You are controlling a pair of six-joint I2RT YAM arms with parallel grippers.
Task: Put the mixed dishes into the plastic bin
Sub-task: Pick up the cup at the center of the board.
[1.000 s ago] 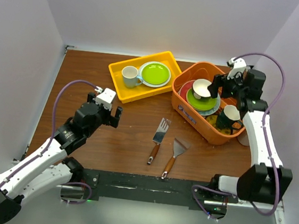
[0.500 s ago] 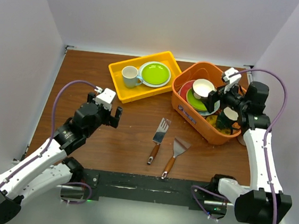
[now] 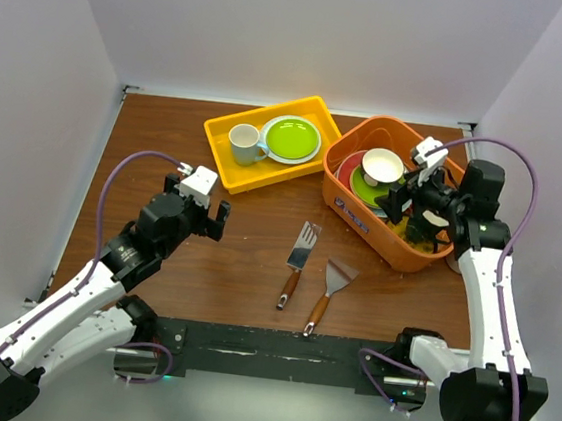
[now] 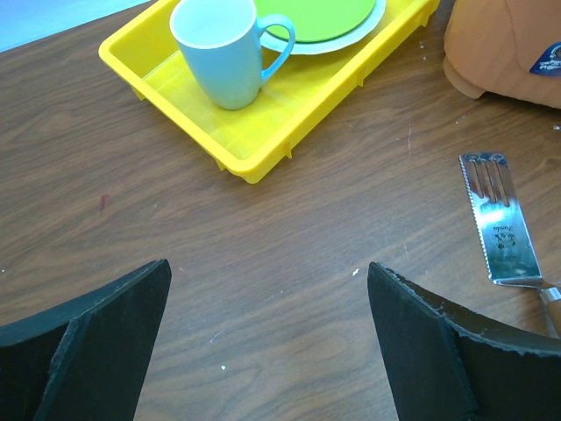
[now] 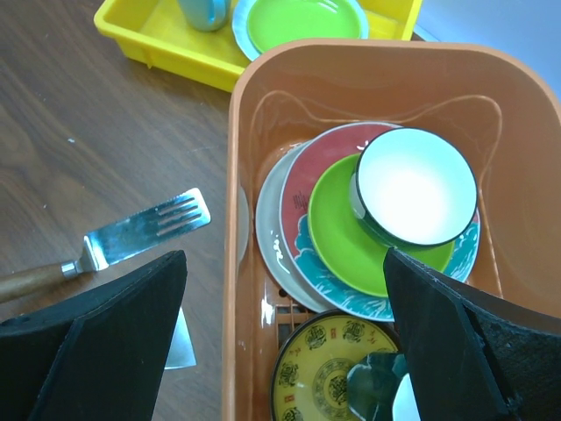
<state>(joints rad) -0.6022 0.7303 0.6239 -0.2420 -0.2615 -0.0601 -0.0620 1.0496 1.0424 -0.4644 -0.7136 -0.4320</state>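
The orange plastic bin [image 3: 364,217] stands at the right. It holds a stack of a cream plate, a red plate [image 5: 316,175] and a lime green plate [image 5: 351,241], with the small white bowl [image 5: 416,184] on top. A yellow patterned plate [image 5: 333,377] and the dark-teal mug [image 5: 381,390] lie at its near end. My right gripper [image 5: 285,263] is open and empty above the bin's inside [image 3: 399,205]. A second lime green plate [image 3: 291,138] lies in the yellow tray. My left gripper [image 3: 215,219] is open and empty over bare table [image 4: 269,267].
The yellow tray [image 3: 227,170] at the back also holds a white mug with a pale-blue handle [image 4: 223,53]. Two wooden-handled metal spatulas [image 3: 299,258] [image 3: 328,291] lie on the table in front of the bin. White walls close in the table.
My right gripper has drawn back from the white bowl toward the bin's near end. The bowl, tilted a second ago, now sits flat on the plates. The left arm has not moved.
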